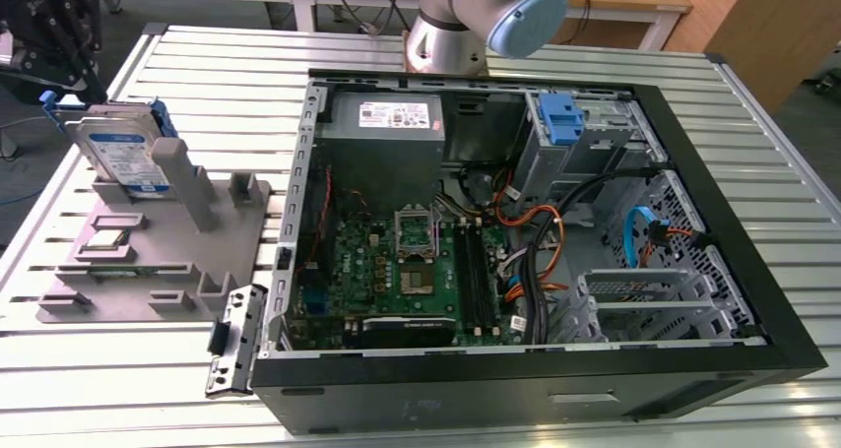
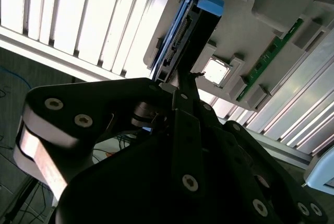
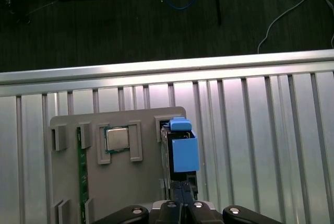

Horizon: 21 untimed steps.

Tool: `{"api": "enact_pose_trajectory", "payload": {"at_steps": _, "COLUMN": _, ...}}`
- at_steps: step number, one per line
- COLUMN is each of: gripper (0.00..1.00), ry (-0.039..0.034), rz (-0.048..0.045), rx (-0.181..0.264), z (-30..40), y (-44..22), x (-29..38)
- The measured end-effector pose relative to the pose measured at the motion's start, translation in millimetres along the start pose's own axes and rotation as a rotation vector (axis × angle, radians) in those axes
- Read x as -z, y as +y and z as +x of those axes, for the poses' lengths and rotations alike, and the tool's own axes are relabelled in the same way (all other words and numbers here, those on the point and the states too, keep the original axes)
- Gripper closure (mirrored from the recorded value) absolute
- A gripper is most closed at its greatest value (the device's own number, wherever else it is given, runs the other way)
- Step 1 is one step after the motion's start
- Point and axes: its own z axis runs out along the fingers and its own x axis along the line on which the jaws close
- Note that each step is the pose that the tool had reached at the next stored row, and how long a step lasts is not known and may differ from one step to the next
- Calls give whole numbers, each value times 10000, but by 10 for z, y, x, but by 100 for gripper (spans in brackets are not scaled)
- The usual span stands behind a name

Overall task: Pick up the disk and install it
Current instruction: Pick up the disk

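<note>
**Disk** point(image 1: 121, 158): stood on edge in a slot of the grey fixture point(image 1: 243, 236), at the exterior view's left, outside the case point(image 1: 526, 394).

**Exterior view:** the open case held a motherboard point(image 1: 394, 261), power supply point(image 1: 384, 118), cables and a blue bracket point(image 1: 561, 118) in the drive bay.

**Wrist views:** both showed the gripper point(image 2: 181, 80) at the disk's end, fingers together; whether they touched it could not be told.

**Fixture, other contents:** processor point(image 3: 118, 139) and memory stick point(image 3: 81, 182), each in its own recess.

The disk point(image 1: 121, 158), silver with a blue carrier frame, stands on edge in the grey fixture point(image 1: 171, 256).
</note>
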Motion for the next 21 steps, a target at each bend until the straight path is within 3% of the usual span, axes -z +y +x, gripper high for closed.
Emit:
{"api": "enact_pose_trajectory", "payload": {"at_steps": 4, "gripper": 89, "ry": 0, "rz": 0, "rx": 0, "z": 0, "y": 0, "x": -1}}
{"api": "enact_pose_trajectory", "payload": {"at_steps": 9, "gripper": 65, "ry": 0, "rz": 0, "rx": 0, "z": 0, "y": 0, "x": -1}}
{"api": "enact_pose_trajectory", "payload": {"at_steps": 12, "gripper": 59, "ry": 0, "rz": 1, "rx": 0, "z": 0, "y": 0, "x": -2}}
{"api": "enact_pose_trajectory", "payload": {"at_steps": 16, "gripper": 41, "ry": 0, "rz": 1, "rx": 0, "z": 0, "y": 0, "x": -2}}
{"api": "enact_pose_trajectory", "payload": {"at_steps": 21, "gripper": 41, "ry": 0, "rz": 1, "rx": 0, "z": 0, "y": 0, "x": -3}}
